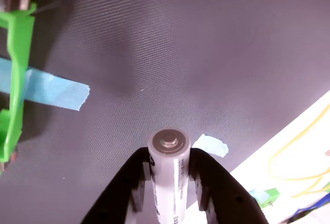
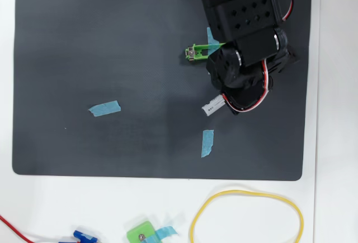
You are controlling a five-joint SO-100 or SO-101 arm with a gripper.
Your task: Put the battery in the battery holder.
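My gripper (image 1: 170, 175) is clamped on the white battery (image 1: 169, 175), both black fingers (image 1: 142, 182) pressing its sides, its metal end cap facing the wrist view. It hangs above the dark mat (image 2: 112, 58). The green battery holder (image 1: 15, 79) lies at that view's left edge under blue tape (image 1: 54, 90).

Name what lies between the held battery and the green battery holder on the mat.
Dark mat and a strip of blue tape separate the battery from the battery holder, seen in the wrist view.
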